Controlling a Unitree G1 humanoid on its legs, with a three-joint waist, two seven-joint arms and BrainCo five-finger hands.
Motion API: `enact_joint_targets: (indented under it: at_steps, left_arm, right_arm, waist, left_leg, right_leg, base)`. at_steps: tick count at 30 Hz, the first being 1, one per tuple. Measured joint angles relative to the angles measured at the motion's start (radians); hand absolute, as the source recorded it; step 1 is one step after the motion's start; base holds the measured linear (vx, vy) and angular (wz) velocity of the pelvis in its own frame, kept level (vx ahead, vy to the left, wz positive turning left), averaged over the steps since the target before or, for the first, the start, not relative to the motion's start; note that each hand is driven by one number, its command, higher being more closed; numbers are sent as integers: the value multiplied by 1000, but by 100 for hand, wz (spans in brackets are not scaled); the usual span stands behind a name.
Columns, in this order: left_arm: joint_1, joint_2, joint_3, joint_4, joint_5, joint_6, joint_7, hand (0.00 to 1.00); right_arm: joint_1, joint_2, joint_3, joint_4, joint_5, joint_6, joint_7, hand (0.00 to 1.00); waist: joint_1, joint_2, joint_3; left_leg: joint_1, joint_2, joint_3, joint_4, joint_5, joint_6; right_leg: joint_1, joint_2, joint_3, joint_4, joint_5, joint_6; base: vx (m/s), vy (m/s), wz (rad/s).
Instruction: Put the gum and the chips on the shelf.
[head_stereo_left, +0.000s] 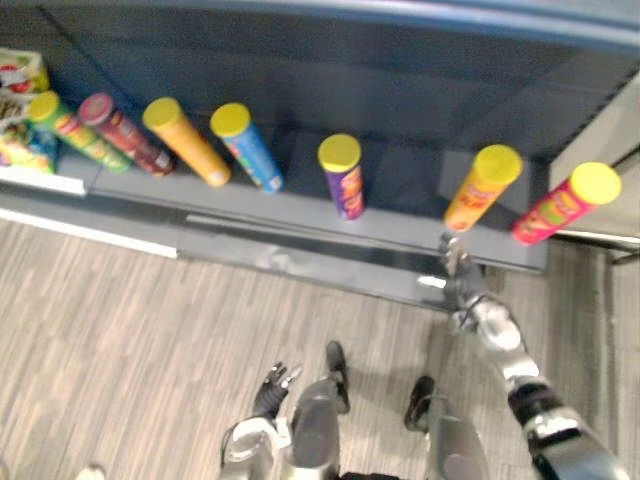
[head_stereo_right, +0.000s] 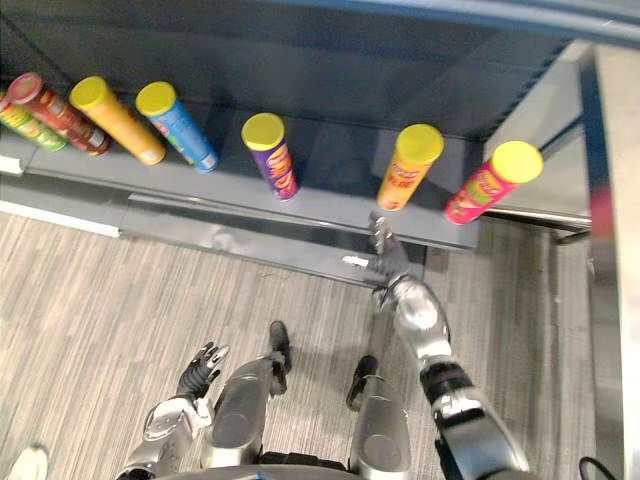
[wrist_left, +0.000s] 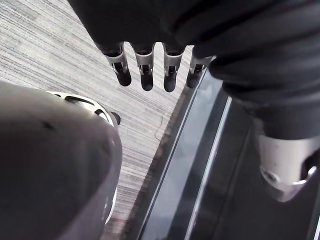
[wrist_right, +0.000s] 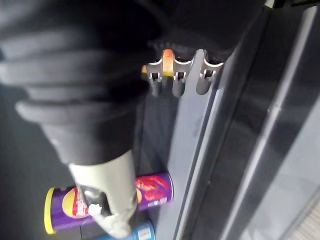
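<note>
Floor (head_stereo_left: 120, 330) evenly lit, soft overhead light. Shelf (head_stereo_left: 400, 225) back wall in deep shade, pale glare streak along its front lip. Yellow can lids (head_stereo_left: 339, 152) catch the light. Wrist views dim.

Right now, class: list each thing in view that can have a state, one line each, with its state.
Right hand: open, empty, by the shelf front.
Left hand: open, empty, hanging low.
Green can: standing, lid on.
Dark red can: standing, lid on.
Left orange can: standing, lid on.
Blue can: standing, lid on.
Purple can: standing, lid on.
Right orange can: standing, lid on.
Pink can: standing, lid on.
</note>
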Motion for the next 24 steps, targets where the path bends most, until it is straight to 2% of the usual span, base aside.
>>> enact_joint_targets:
  at_steps: [1,5,7,9,12,15,17,21,24]
  left_arm:
    - [17,2,18,1,-1,6,-3,0]
    - [40,0,57,36,0,23,-13,0]
    - [77,-1,87,62,-1,22,-19,0]
    - [92,-1,94,91,-6,22,-20,0]
    - [108,-8,113,125,-12,21,-21,0]
    - [149,-21,137,163,-80,30,-29,0]
    - [176,-39,156,187,-116,34,-35,0]
    - [174,-51,166,225,-193,45,-40,0]
    - [169,-51,166,246,-205,51,-40,0]
  right_arm:
    - [68,14,-1,-23,0,24,30,0]
    - [270,30,0,-24,1,91,95,0]
    - [367,50,-1,-6,-5,129,122,0]
    - [417,64,-4,36,-11,146,135,0]
    - [475,90,-19,132,-45,182,126,0]
    - [482,149,-124,211,-47,188,90,0]
    - [479,179,-199,274,-38,182,40,0]
    - [453,204,-292,384,-2,166,-45,0]
    - [430,214,-363,469,17,160,-113,0]
  waist:
    - [-15,-16,-22]
    - [-31,-42,-78]
    - [-58,-55,-125]
    - [-70,-57,-159]
    - [-71,-60,-198]
    - [-80,-64,-243]
    - [-86,-65,-269]
    - [-88,-64,-280]
    - [-93,-63,-281]
  left_leg:
    - [2,-3,3,-9,-2,-2]
    - [51,-12,24,-52,-3,-5]
    - [91,-16,43,-82,-6,-9]
    - [125,-21,52,-110,-4,-12]
    - [173,-30,59,-153,3,-20]
    - [233,-42,72,-224,27,-23]
    - [274,-53,71,-271,37,-24]
    - [298,-63,73,-276,32,-25]
    - [312,-66,73,-277,31,-27]
  right_leg:
    - [0,0,2,-9,1,1]
    - [42,3,14,-52,7,11]
    - [71,8,28,-81,10,16]
    - [95,11,37,-105,17,19]
    - [131,12,38,-132,19,22]
    - [167,16,41,-161,22,26]
    - [200,16,34,-183,23,29]
    - [237,13,34,-215,33,38]
    - [268,16,32,-247,47,40]
  base:
    - [105,10,-5]
    - [142,17,-11]
    - [120,21,-17]
    - [94,17,-21]
    - [54,17,-8]
    - [75,19,-7]
    - [83,32,6]
    - [54,36,1]
    - [30,19,0]
